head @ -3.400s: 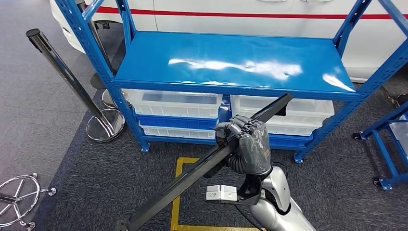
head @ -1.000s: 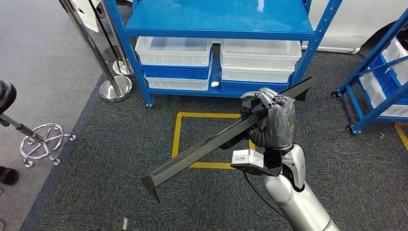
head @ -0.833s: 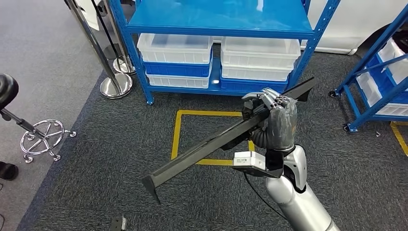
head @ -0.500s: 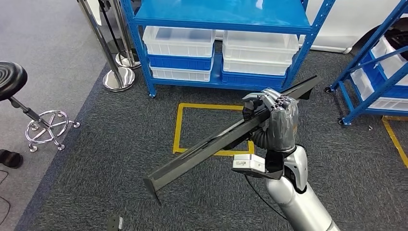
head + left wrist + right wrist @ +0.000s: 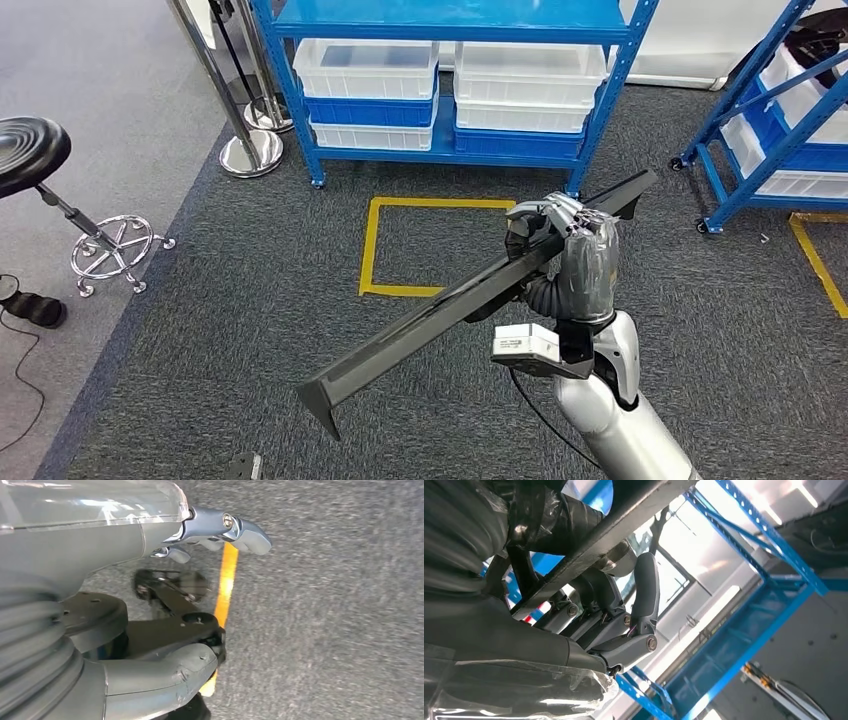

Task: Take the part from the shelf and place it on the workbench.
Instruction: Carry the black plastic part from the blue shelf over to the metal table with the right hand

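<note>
so the blue shelf (image 5: 440, 30) has slid to the top of the frame since a second ago, meaning I'm backing off toward the worktop, right robot hand (image 5: 570, 255) raised centre-right and clamped on the long black part (image 5: 440, 315), left robot hand (image 5: 150, 530) hanging empty, fingers loosely apart.
</note>
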Tool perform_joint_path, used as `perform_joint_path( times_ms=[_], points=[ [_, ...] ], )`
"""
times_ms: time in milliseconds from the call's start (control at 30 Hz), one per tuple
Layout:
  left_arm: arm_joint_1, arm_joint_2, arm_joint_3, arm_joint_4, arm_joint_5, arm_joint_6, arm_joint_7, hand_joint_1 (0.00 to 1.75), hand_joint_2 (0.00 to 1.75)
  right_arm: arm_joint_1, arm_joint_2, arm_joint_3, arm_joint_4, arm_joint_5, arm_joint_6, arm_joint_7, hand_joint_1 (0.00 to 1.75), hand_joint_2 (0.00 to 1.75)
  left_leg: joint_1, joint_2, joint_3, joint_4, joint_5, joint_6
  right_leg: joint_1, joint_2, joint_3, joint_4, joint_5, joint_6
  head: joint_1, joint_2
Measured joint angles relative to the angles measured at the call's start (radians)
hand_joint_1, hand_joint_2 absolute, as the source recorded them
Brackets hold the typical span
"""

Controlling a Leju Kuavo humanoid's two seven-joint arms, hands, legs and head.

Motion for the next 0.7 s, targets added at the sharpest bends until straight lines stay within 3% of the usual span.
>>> perform_joint_path(
  times_ms=[67, 133, 167, 200, 267, 300, 333, 433, 467, 500, 533, 600, 633, 700],
  points=[
    [-0.002, 0.001, 0.000, 0.000, 0.005, 0.001, -0.001, 0.00, 1.75, 0.006, -0.005, 0.000, -0.011, -0.001, 0.010, -0.002, 1.75, 1.75, 0.001, -0.001, 0.081, -0.073, 0.056, 0.006, 0.000, 0.001, -0.035, 0.007, 0.023, 0.005, 0.000, 0.000],
    [-0.006, 0.002, -0.001, 0.000, 0.010, 0.002, -0.006, 0.00, 1.75, 0.009, -0.010, 0.000, -0.026, 0.004, 0.020, -0.005, 1.75, 1.75, -0.003, -0.003, 0.195, -0.231, 0.037, 0.018, 0.002, 0.002, -0.056, 0.012, 0.041, 0.014, 0.000, 0.000],
    [-0.008, 0.001, -0.002, 0.000, 0.010, 0.004, -0.011, 0.00, 1.75, 0.011, -0.013, -0.001, -0.035, 0.006, 0.023, -0.007, 1.75, 1.75, -0.006, -0.003, 0.232, -0.292, 0.016, 0.025, 0.002, 0.002, -0.059, 0.010, 0.051, 0.021, 0.000, 0.000],
    [-0.009, 0.001, -0.002, 0.000, 0.010, 0.005, -0.017, 0.00, 1.75, 0.012, -0.016, -0.001, -0.042, 0.008, 0.026, -0.009, 1.75, 1.75, -0.010, -0.003, 0.250, -0.328, 0.001, 0.032, 0.001, 0.001, -0.059, 0.006, 0.061, 0.028, 0.000, 0.000],
    [-0.008, -0.003, -0.004, 0.000, 0.010, 0.008, -0.025, 0.00, 1.75, 0.016, -0.021, -0.002, -0.052, 0.008, 0.030, -0.012, 1.75, 1.75, -0.009, -0.001, 0.243, -0.343, 0.016, 0.047, -0.001, 0.000, -0.060, -0.002, 0.074, 0.041, 0.000, 0.000],
    [-0.008, -0.005, -0.004, 0.000, 0.011, 0.009, -0.028, 0.00, 1.75, 0.018, -0.024, -0.002, -0.055, 0.009, 0.032, -0.013, 1.75, 1.75, -0.008, 0.001, 0.237, -0.347, 0.028, 0.056, -0.002, 0.001, -0.067, 0.009, 0.062, 0.045, 0.001, 0.000],
    [-0.007, -0.008, -0.005, 0.000, 0.011, 0.009, -0.029, 0.00, 1.75, 0.020, -0.028, -0.003, -0.058, 0.010, 0.033, -0.015, 1.75, 1.75, -0.006, 0.003, 0.228, -0.350, 0.041, 0.064, -0.002, 0.003, -0.081, 0.041, 0.033, 0.048, 0.001, 0.000],
    [-0.007, -0.015, -0.008, 0.000, 0.010, 0.010, -0.030, 0.00, 1.75, 0.025, -0.035, -0.005, -0.061, 0.016, 0.033, -0.020, 1.75, 1.75, -0.009, 0.006, 0.194, -0.347, 0.070, 0.075, -0.004, 0.005, -0.142, 0.227, -0.092, 0.055, 0.001, 0.000],
    [-0.006, -0.017, -0.009, 0.000, 0.010, 0.010, -0.030, 0.00, 1.75, 0.028, -0.036, -0.005, -0.061, 0.018, 0.033, -0.021, 1.75, 1.75, -0.010, 0.006, 0.183, -0.344, 0.077, 0.074, -0.004, 0.005, -0.145, 0.266, -0.110, 0.056, 0.001, 0.000],
    [-0.004, -0.019, -0.010, 0.000, 0.010, 0.010, -0.030, 0.00, 1.75, 0.030, -0.038, -0.005, -0.061, 0.021, 0.033, -0.023, 1.75, 1.75, -0.010, 0.006, 0.173, -0.340, 0.082, 0.073, -0.004, 0.005, -0.130, 0.268, -0.109, 0.057, 0.001, 0.000],
    [-0.004, -0.020, -0.011, 0.000, 0.009, 0.011, -0.031, 0.00, 1.75, 0.031, -0.040, -0.005, -0.062, 0.026, 0.033, -0.025, 1.75, 1.75, -0.011, 0.006, 0.164, -0.334, 0.085, 0.072, -0.004, 0.005, -0.093, 0.229, -0.092, 0.056, 0.001, 0.000],
    [-0.004, -0.023, -0.014, 0.000, 0.009, 0.014, -0.033, 0.00, 1.75, 0.031, -0.045, -0.005, -0.069, 0.042, 0.035, -0.034, 1.75, 1.75, -0.013, 0.005, 0.149, -0.318, 0.085, 0.068, -0.002, 0.004, 0.004, 0.092, -0.055, 0.049, 0.001, 0.000],
    [-0.005, -0.024, -0.016, 0.000, 0.009, 0.016, -0.034, 0.00, 1.75, 0.032, -0.047, -0.005, -0.074, 0.050, 0.036, -0.039, 1.75, 1.75, -0.015, 0.005, 0.143, -0.309, 0.085, 0.065, 0.000, 0.004, 0.037, 0.038, -0.046, 0.045, 0.001, 0.000],
    [-0.007, -0.025, -0.019, 0.000, 0.007, 0.021, -0.035, 0.00, 1.75, 0.035, -0.052, -0.005, -0.085, 0.061, 0.038, -0.045, 1.75, 1.75, -0.017, 0.005, 0.133, -0.300, 0.085, 0.056, 0.005, 0.005, 0.053, 0.004, -0.047, 0.037, 0.000, 0.000]
  ],
)
